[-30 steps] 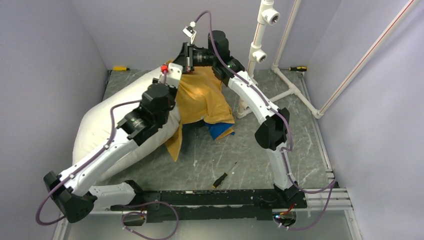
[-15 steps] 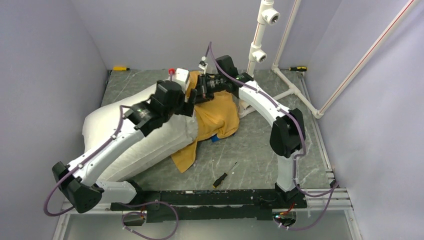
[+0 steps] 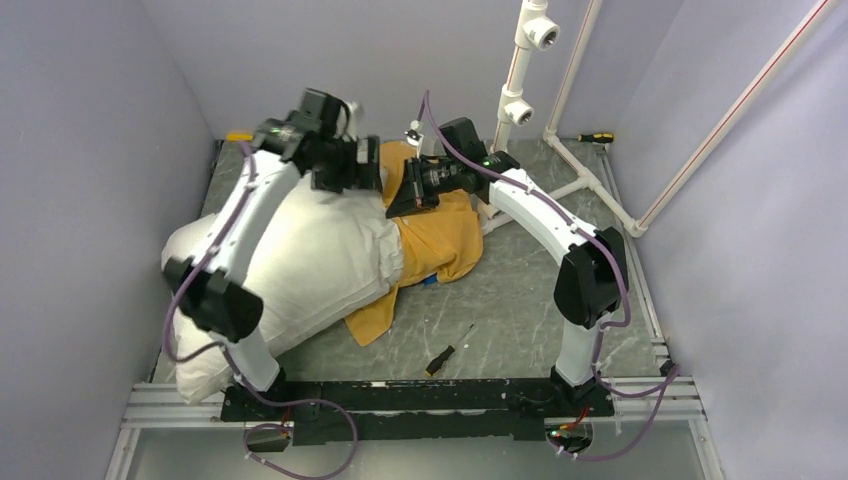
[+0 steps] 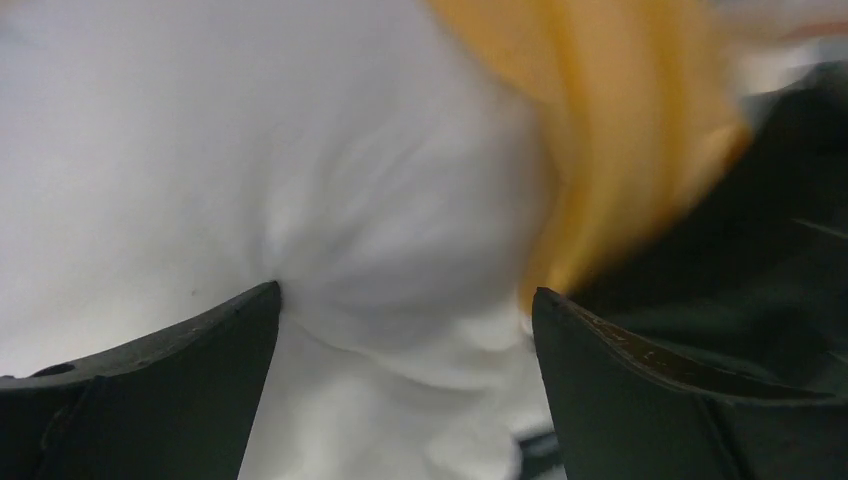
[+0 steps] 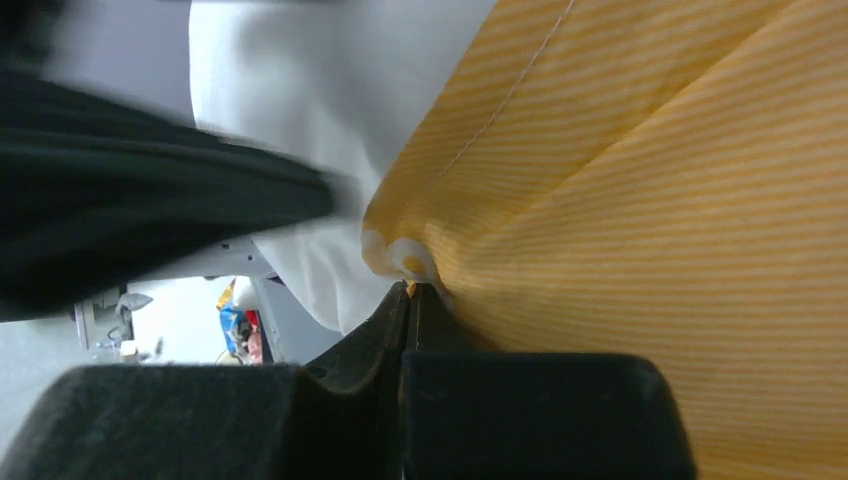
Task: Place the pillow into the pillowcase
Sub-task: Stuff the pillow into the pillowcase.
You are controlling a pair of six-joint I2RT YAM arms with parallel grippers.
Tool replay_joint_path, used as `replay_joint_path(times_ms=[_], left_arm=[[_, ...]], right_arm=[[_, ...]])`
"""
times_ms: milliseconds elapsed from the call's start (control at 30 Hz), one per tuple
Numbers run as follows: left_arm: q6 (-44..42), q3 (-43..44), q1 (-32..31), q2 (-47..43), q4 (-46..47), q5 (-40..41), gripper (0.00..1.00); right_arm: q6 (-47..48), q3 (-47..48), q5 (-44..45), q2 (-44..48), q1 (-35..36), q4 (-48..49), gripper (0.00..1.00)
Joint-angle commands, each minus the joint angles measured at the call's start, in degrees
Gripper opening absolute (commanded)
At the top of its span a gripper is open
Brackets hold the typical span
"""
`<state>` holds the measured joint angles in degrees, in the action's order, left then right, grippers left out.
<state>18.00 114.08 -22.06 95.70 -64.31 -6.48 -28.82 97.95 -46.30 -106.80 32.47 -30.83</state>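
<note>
The plump white pillow (image 3: 300, 270) lies across the left of the table, its right end tucked a little way into the mouth of the pillowcase (image 3: 440, 235). The pillowcase shows its orange-yellow side, with a scrap of blue (image 3: 428, 281) underneath. My left gripper (image 3: 372, 172) hovers open above the pillow's far right end. In the left wrist view its fingers (image 4: 180, 385) stand wide apart over the white pillow (image 4: 300, 150), nothing between them, beside the orange pillowcase (image 4: 600, 110). My right gripper (image 5: 410, 292) is shut on the pillowcase's hem (image 5: 400, 255), lifting it above the pillow (image 5: 320, 90).
A small black-and-yellow screwdriver (image 3: 447, 352) lies on the table near the front. Another screwdriver (image 3: 240, 136) lies at the back left and one more (image 3: 595, 137) at the back right. A white pipe frame (image 3: 520, 95) rises at the back right. Purple walls enclose the table.
My left gripper opened, let go of the pillow and came down a little. The pillow settled lower on the table. My right gripper came down and forward, still pinching the pillowcase hem.
</note>
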Motion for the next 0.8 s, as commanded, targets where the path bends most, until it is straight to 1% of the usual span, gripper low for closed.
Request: replay_joint_path(times_ms=[0, 33, 67, 100, 133, 200, 233, 267, 300, 333, 400, 467, 633, 700, 767], left_arm=[[5.27, -9.92, -0.02, 4.21, -4.13, -13.2, 0.98], [6.68, -13.43, 0.0, 4.29, -2.23, -13.1, 0.95], [8.16, -16.94, 0.05, 4.27, 0.66, -13.19, 0.9], [9.76, -19.97, 0.09, 4.43, 3.15, -13.55, 0.83], [11.33, -22.78, 0.27, 4.63, 6.14, -15.14, 0.72], [15.2, -28.12, 0.35, 4.23, 16.79, -20.63, 0.33], [17.9, -30.86, 0.36, 3.53, 23.39, -23.88, 0.15], [20.32, -32.77, 0.36, 2.47, 29.63, -25.96, 0.06], [22.65, -34.2, 0.36, 1.48, 34.81, -27.19, 0.0], [24.23, -35.11, 0.4, 0.42, 39.16, -27.34, 0.0], [24.86, -35.52, 0.83, -2.22, 43.31, -24.89, 0.0], [25.64, -36.29, 2.0, -5.9, 45.48, -19.93, 0.0], [29.57, -45.6, 5.27, -18.57, 58.42, -4.82, 0.0], [29.29, -47.31, 5.73, -22.6, 59.62, 0.38, 0.0], [26.67, -47.48, 5.8, -26.16, 58.72, 4.85, 0.0]], right_arm=[[-1.22, -0.62, 0.92, 3.99, -0.67, 3.24, 0.0], [-2.69, -0.95, 0.0, 4.3, -1.18, 5.8, 0.0], [-4.61, -1.52, -1.41, 4.88, -1.71, 9.6, 0.0], [-6.95, -2.03, -2.87, 5.34, -2.17, 13.49, 0.0], [-9.44, -2.25, -4.57, 5.67, -2.54, 18.13, 0.0], [-14.15, -0.32, -9.3, 4.54, -2.61, 25.47, 0.0], [-15.31, 1.59, -11.67, 3.61, -2.15, 27.53, 0.0], [-16.22, 3.57, -13.51, 2.83, -1.41, 28.86, 0.0], [-15.93, 5.67, -14.94, 2.13, -0.6, 29.39, 0.0], [-15.13, 7.74, -15.77, 1.59, 0.31, 28.7, 0.0], [-14.51, 11.5, -18.43, 0.67, 2.41, 28.55, 0.0], [-16.08, 13.91, -21.53, -0.14, 4.66, 31.79, 0.0], [-21.36, 20.74, -29.72, -3.86, 10.75, 40.05, 0.0], [-22.81, 22.38, -31.55, -5.86, 12.59, 41.98, 0.0], [-22.6, 22.3, -31.02, -6.69, 12.89, 41.54, 0.0]])
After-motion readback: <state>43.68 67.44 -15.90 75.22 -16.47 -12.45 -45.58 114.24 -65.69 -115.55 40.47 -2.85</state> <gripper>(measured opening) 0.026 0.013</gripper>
